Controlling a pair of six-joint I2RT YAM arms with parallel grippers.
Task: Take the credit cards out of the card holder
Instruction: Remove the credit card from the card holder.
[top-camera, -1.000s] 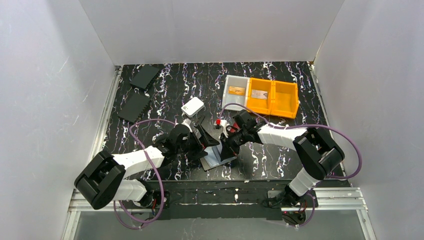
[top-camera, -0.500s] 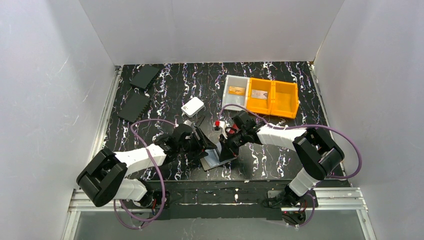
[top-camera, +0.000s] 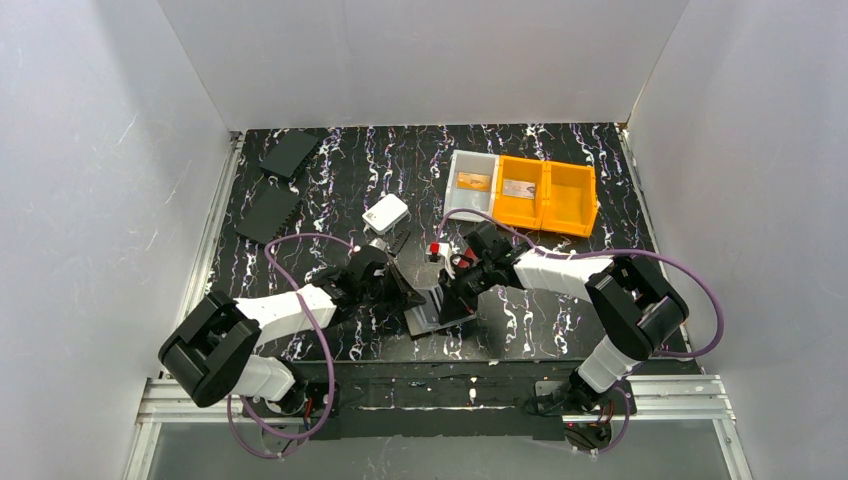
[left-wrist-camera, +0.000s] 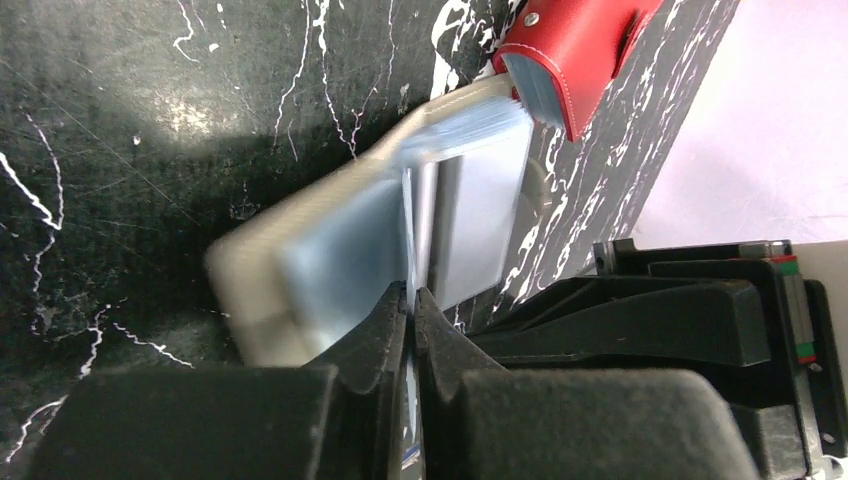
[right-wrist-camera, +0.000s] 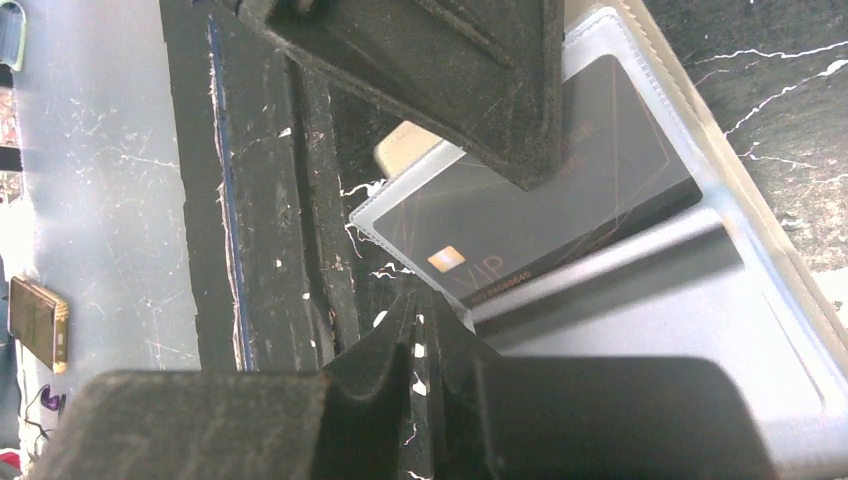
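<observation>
Fingers of the left arm (left-wrist-camera: 398, 312) are pressed together on a thin clear leaf of the holder (left-wrist-camera: 330, 250), which runs edge-on between their tips. The right fingers (right-wrist-camera: 400, 328) are drawn nearly together as well, with only a sliver of gap. Their tips sit at the near corner of the sleeve that carries the black card (right-wrist-camera: 540, 200); whether they grip that corner I cannot tell. The card lies inside the clear sleeve, showing "VIP" and a small orange square.

The holder lies open on the worktop (top-camera: 350, 170) between the two arms, silvery inside up, near the front edge. A red wallet (left-wrist-camera: 575, 50) sits at its far end, touching it or very nearly. Beyond, a white box (top-camera: 385, 213) rests to the left. Farther back stand three bins in a row: a grey bin (top-camera: 458, 205) holding an orange-brown card (top-camera: 474, 181), a middle bin (top-camera: 520, 212) holding a silvery card (top-camera: 517, 188), and an end bin (top-camera: 572, 195). Two black panels (top-camera: 290, 153) lie at the far left.
</observation>
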